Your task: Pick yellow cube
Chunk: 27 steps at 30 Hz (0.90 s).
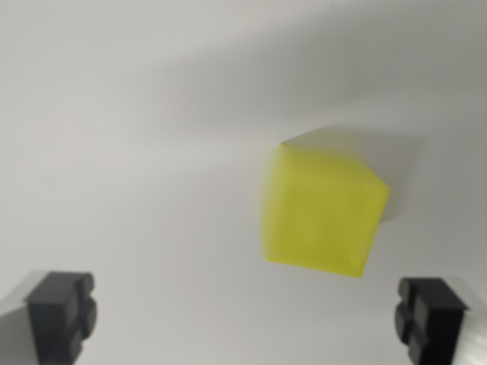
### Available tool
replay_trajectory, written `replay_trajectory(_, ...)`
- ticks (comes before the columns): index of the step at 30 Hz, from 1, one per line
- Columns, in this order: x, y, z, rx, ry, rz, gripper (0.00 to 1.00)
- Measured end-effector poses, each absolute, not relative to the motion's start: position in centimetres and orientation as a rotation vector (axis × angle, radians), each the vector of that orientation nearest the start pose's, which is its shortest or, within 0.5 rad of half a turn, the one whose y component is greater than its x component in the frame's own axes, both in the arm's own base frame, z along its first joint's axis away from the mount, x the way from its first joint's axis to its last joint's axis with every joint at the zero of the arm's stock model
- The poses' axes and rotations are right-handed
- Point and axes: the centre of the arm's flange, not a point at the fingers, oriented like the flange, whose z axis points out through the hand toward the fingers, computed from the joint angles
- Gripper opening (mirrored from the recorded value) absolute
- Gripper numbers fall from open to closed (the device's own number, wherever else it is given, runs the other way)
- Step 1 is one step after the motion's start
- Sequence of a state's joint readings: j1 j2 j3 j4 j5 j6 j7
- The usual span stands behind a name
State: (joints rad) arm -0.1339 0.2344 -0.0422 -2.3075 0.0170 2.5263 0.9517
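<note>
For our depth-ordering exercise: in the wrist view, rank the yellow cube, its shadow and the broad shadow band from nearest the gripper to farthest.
1. Yellow cube, right of centre.
2. Cube's shadow, just behind it.
3. Broad shadow band, top.

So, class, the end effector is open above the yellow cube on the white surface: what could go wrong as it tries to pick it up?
1. The yellow cube sits toward the wrist view's right, not centred in the open end effector; descending straight down could land the right finger on or near it.
2. The cube looks rotated relative to the fingers, so closing might catch corners and twist or push it aside.
3. The picture is blurred, so position estimates may be off.
</note>
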Motion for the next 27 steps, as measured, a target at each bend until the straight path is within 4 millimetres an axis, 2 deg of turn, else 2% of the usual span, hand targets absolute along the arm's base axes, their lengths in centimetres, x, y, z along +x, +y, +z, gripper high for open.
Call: replay_trajectory(27,49.1,-11.6,17.5,-2.551,1.837,0.005,1.00)
